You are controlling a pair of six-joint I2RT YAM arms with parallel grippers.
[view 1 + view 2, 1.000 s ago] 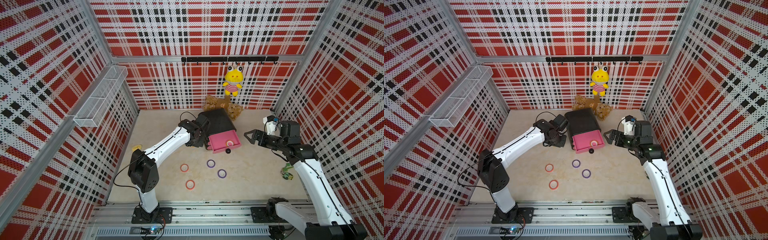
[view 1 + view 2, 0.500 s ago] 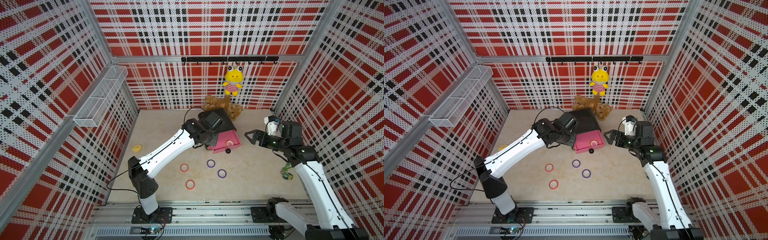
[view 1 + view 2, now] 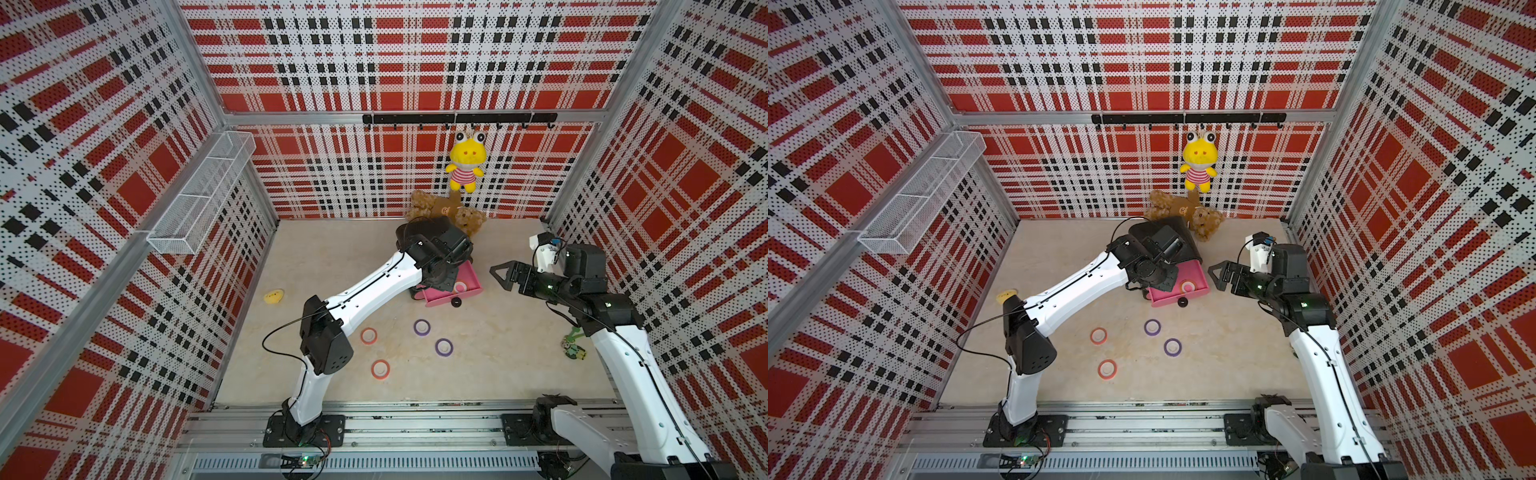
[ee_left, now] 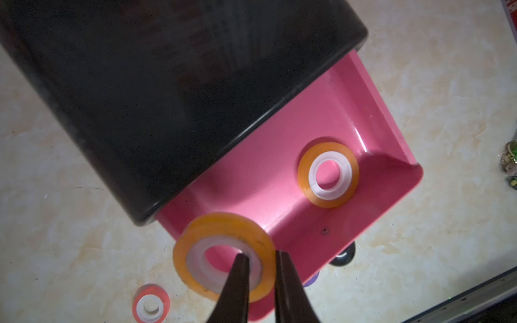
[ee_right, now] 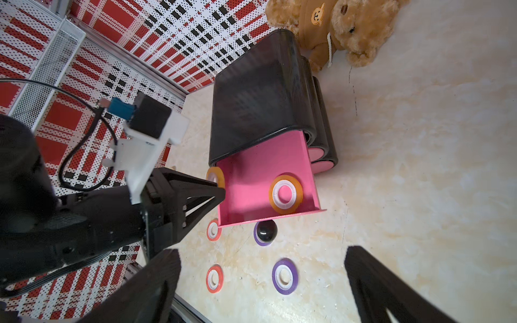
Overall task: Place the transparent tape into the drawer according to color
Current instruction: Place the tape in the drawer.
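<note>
The left gripper (image 4: 260, 254) pinches 1 yellow-orange tape ring (image 4: 221, 221) by its wall: 1 finger goes through the hole, the other sits outside the band. The ring hangs nearly flat, slightly tilted, its hole facing up, over the side wall of the top pink drawer (image 4: 293, 134) on the left arm's side. That drawer stands pulled out of the black cabinet (image 5: 257, 92) — its length runs straight out from the cabinet mouth, black knob (image 3: 456, 302) at the outer end. The 2 lower drawers (image 5: 321, 165) are shut. A 2nd yellow-orange ring (image 4: 303, 174) lies flat inside, near the front wall. On the table (image 3: 498, 353) before the drawer lie 2 red rings (image 3: 363, 336) (image 3: 375, 369) and 2 purple rings (image 3: 416, 327) (image 3: 438, 347), all flat and apart. The right gripper (image 3: 498, 277) — jaws spread wide, holding nothing — hovers near the drawer's other side, fingers pointing toward it
</note>
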